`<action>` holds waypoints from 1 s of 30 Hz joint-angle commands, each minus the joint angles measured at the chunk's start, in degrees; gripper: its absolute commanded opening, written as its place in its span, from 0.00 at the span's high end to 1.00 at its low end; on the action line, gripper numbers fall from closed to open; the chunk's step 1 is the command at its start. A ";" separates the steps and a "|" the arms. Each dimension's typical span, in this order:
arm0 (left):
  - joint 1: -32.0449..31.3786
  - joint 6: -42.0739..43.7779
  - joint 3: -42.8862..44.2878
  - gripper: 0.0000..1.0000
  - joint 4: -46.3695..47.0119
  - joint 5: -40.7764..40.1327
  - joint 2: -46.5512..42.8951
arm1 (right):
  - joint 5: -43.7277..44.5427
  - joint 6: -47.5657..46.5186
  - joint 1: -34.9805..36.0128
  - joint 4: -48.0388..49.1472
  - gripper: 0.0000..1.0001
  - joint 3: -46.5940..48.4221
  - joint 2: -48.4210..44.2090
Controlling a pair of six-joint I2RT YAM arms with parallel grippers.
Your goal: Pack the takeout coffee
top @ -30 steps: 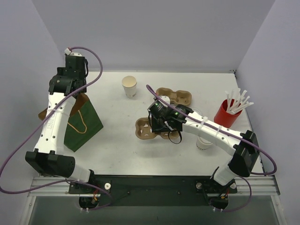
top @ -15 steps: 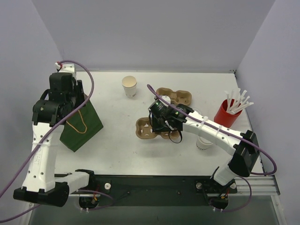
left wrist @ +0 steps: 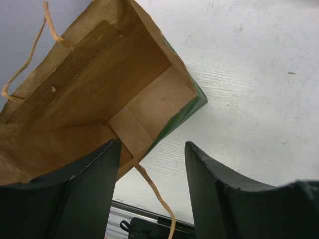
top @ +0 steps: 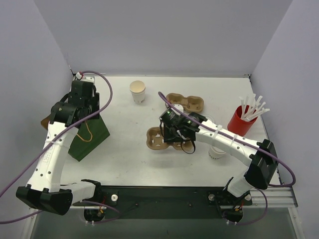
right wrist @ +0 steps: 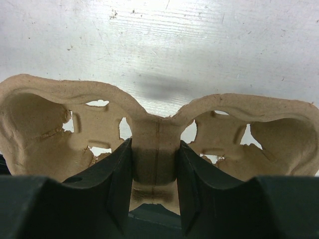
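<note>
Two brown cardboard cup carriers are noted, one on the table [top: 124, 162] and one held above it. The near cup carrier [top: 154, 139] is clamped at its centre bridge by the right gripper [right wrist: 155, 167], whose jaws are drawn in narrow against the cardboard. The far cup carrier [top: 185, 102] lies just behind it, untouched.

A red cup of straws [top: 239, 122] is recorded at the right edge. A green paper bag [top: 92, 135], brown inside and with twine handles, is found at the left. Its mouth is turned up toward the left gripper [left wrist: 152, 149], which is held above it with jaws spread wide and nothing between them.

A round white lid [top: 216, 152] is partly covered by the right forearm; whether a cup stands beneath it cannot be told.

The takeout coffee cup [top: 138, 92] is located at the back of the table, left of the far cup carrier and well apart from both grippers. It is seen upright, its long axis vertical, its uncovered beige mouth facing up. Only bare table is seen between it and the bag.

Against the view of one second ago, the left arm is seen moved only a little, staying over the bag. The near cup carrier is shifted slightly right. The cup's position is unchanged.
</note>
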 commanded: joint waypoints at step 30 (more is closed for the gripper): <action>-0.84 -14.40 13.03 0.92 0.81 10.50 11.73 | 4.60 2.48 -0.11 -2.68 0.73 -2.85 -5.83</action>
